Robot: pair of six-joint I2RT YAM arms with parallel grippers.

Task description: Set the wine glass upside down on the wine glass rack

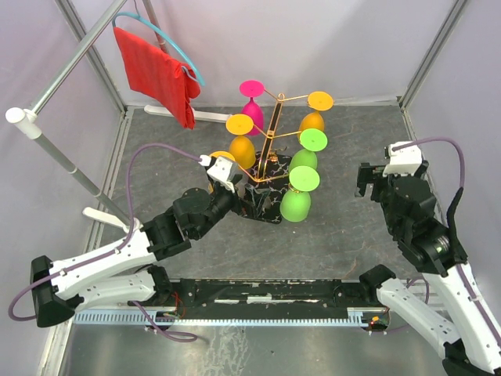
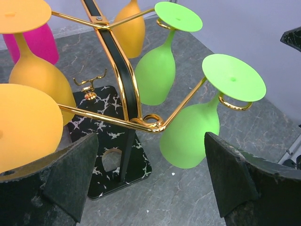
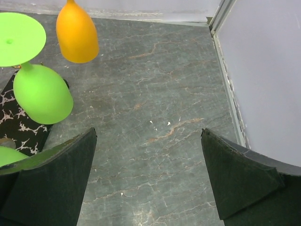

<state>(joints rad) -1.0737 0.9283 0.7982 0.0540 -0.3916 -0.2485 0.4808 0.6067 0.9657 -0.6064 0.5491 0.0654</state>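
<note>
top external: wine glass rack (image 1: pixel 270 153) stands near the middle of the table (image 1: pixel 352 235), closer to the far edge. flat black stem with gold edges and thin gold wire arms with curled scroll ends, on a black, white-veined rectangular base. frosted matte wine glasses (image 1: pixel 296 205) hang bowl down from the arms, flat round feet up: one pink on the far side, the rest orange and green. table top is grey and stone-veined. red cloth (image 1: pixel 156 66) drapes from a blue hanger at the far-left corner.

left wrist: left gripper (image 2: pixel 150 183) wide, its dark, rough-faced wedge fingers well apart with nothing between them, just beside the rack's base on the near-left side. nearest green glass (image 2: pixel 188 139) hangs by its stem in a curled arm end. orange bowl (image 2: pixel 28 127) sits close to the left finger; contact cannot be told.

right wrist: right gripper (image 3: pixel 148 181) wide, holding nothing, over bare table well apart from the rack, toward the right edge.
</note>
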